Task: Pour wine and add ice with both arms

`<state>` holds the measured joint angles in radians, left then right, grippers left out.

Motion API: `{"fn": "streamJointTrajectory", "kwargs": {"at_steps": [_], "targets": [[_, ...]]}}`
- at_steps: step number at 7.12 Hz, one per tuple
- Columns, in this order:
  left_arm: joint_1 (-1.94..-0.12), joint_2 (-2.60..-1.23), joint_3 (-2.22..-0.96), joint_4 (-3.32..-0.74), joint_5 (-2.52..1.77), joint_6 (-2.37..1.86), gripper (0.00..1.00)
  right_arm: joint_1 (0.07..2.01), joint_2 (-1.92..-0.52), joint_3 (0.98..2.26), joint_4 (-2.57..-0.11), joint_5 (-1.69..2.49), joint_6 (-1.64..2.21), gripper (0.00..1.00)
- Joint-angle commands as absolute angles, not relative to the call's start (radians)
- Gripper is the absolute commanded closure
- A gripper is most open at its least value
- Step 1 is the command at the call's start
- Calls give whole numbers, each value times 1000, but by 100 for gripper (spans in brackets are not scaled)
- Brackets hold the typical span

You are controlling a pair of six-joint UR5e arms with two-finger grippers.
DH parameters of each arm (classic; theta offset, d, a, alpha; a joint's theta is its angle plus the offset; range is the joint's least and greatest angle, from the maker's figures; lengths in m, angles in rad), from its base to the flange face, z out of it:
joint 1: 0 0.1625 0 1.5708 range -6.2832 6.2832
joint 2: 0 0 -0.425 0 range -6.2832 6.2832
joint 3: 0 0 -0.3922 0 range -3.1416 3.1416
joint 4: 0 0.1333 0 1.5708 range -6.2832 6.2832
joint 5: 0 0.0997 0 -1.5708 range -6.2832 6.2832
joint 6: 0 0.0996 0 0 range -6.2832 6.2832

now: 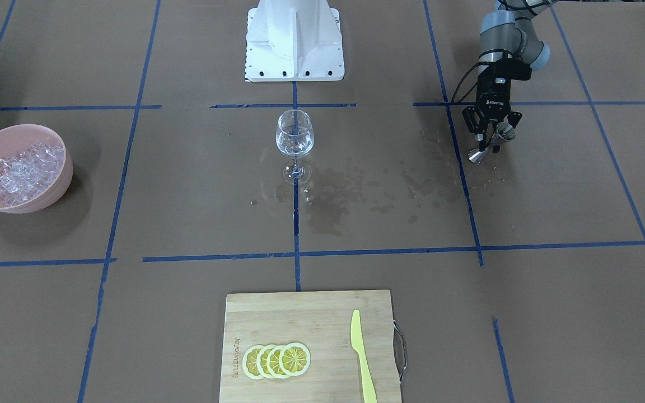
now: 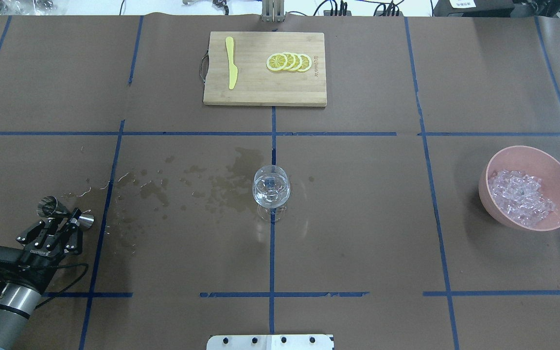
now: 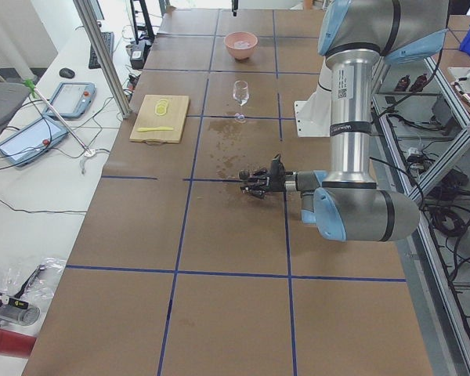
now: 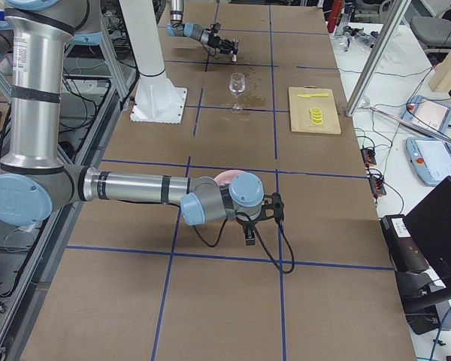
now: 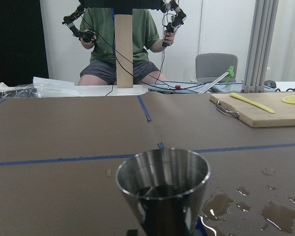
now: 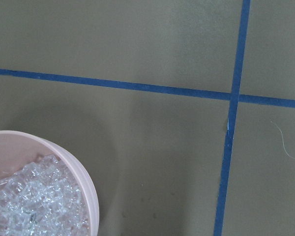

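Nearest me, the left gripper (image 2: 63,218) sits well off to the wine glass's (image 2: 271,190) left, jaws closing on the waist of a steel jigger (image 2: 65,212). The wine glass stands upright on a tape line, and I can see the wine (image 2: 270,194) – just a little clear liquid low in its bowl. Dark wet stains (image 2: 231,175) spread from the glass toward the jigger. Well to the glass's right is the pink bowl (image 2: 550,167) with the ice (image 2: 520,197) heaped inside. The right gripper (image 4: 249,229) hangs just beside that bowl – its jaws are wide apart. Far beyond the glass lies the bamboo cutting board (image 2: 260,92), carrying lemon slices (image 2: 289,62) and a yellow knife (image 2: 231,68).
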<state>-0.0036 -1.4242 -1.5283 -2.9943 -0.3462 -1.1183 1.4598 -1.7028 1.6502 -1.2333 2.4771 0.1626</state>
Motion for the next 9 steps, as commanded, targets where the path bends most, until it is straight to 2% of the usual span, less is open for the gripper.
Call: {"fn": "streamJointTrajectory", "kwargs": {"at_steps": [1, 5, 9], "targets": [[-5, -1424, -1532, -2996, -345, -1118, 100, 1459, -1694, 1640, -1233, 2476, 163, 0], [-6, -1424, -1562, -3014, -345, -1106, 100, 1459, -1681, 1637, -1233, 2476, 166, 0], [-5, -1443, -1756, -3125, -348, -705, 100, 1450, -1658, 1637, -1235, 2474, 170, 0]]}}
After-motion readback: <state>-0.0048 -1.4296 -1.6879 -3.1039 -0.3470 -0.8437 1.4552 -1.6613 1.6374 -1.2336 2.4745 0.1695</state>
